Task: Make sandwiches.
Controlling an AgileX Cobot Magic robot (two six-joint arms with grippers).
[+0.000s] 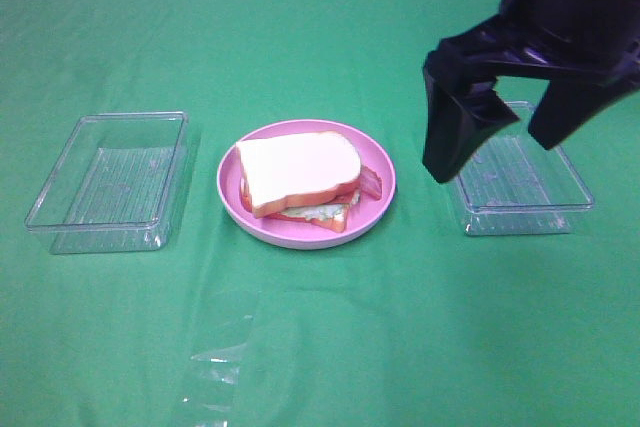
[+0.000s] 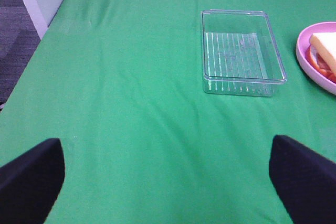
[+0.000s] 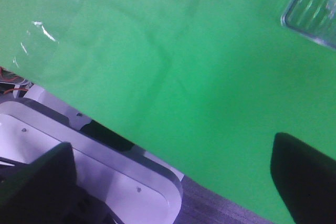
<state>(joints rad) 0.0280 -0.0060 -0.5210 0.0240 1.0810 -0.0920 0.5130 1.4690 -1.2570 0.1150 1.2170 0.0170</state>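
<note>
**Sandwich stacked on plate, both grippers spread wide and empty**

We note the sandwich [image 1: 300,175] lying on the round pink plate [image 1: 380,209], mid-table on the green cloth [image 1: 320,37]: white bread slice on top, bacon and pale lettuce showing at its edges. A clear tray [image 1: 110,182] sits to the plate's left, another clear tray [image 1: 520,187] to its right. The right gripper [image 1: 500,142] hangs above the right tray, jaws wide apart, nothing between them. The left gripper [image 2: 168,182] shows only in its wrist view, fingers far apart over bare cloth, holding nothing. A clear plastic sheet [image 1: 215,372] lies near the table's front edge
</note>
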